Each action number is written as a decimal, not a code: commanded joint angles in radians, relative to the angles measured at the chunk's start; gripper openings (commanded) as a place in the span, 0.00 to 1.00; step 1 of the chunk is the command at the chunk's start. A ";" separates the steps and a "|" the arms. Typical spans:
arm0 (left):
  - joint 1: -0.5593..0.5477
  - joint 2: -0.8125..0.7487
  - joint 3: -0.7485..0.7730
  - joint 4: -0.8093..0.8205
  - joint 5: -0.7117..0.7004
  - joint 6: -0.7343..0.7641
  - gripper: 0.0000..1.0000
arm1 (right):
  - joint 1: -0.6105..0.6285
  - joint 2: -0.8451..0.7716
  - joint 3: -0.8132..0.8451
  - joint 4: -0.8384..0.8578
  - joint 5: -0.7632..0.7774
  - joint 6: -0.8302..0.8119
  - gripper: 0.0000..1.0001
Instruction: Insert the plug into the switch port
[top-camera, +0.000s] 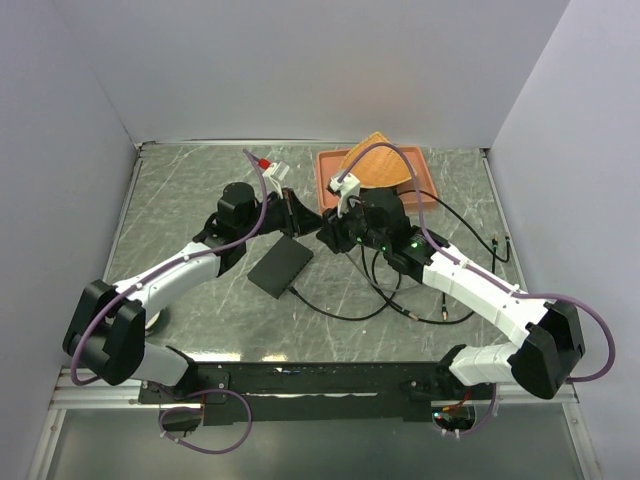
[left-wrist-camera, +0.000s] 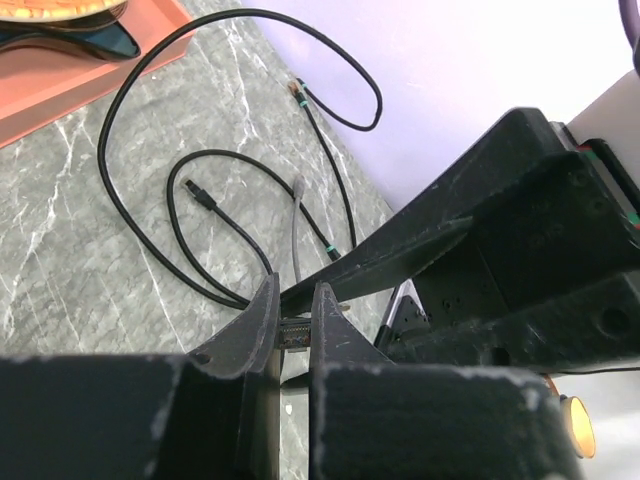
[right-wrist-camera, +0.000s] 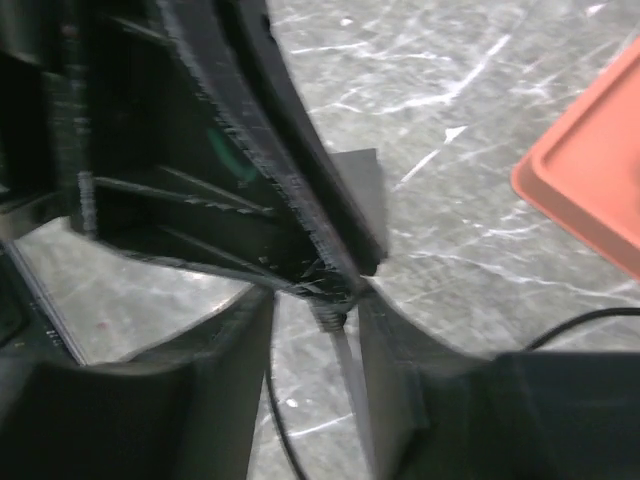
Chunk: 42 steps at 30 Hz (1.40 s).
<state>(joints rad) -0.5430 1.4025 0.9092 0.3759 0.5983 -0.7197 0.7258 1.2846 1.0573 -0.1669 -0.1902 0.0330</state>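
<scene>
My left gripper (left-wrist-camera: 293, 300) is shut on the small clear plug (left-wrist-camera: 293, 333), whose metal contacts show between the fingers. Above the table's middle it meets my right gripper (top-camera: 331, 236) tip to tip. In the right wrist view, the right gripper (right-wrist-camera: 315, 305) stands open around the plug end (right-wrist-camera: 335, 315) and its grey cable (right-wrist-camera: 345, 370), which lies close to one finger. The flat black box (top-camera: 281, 266) lies on the table just in front of both grippers. Its switch port is not visible.
A terracotta tray (top-camera: 325, 175) with a wooden piece (top-camera: 375, 165) stands at the back right. Loose black cables (top-camera: 400, 300) loop over the table right of the box, one with a plug end (left-wrist-camera: 205, 198). A white and red piece (top-camera: 268, 163) sits on my left arm's wrist.
</scene>
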 joint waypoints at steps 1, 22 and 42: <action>-0.005 -0.049 0.039 0.032 -0.009 -0.006 0.01 | 0.007 0.001 0.044 0.050 0.040 -0.007 0.33; -0.003 -0.323 -0.118 0.018 -0.286 0.080 0.88 | -0.167 -0.068 0.020 -0.040 -0.312 -0.100 0.00; -0.008 -0.344 -0.176 0.248 0.187 0.171 0.59 | -0.216 -0.027 0.087 -0.100 -0.894 -0.140 0.00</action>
<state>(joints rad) -0.5449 1.0607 0.7212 0.5232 0.6731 -0.5533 0.5121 1.2549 1.1019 -0.2844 -1.0615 -0.1150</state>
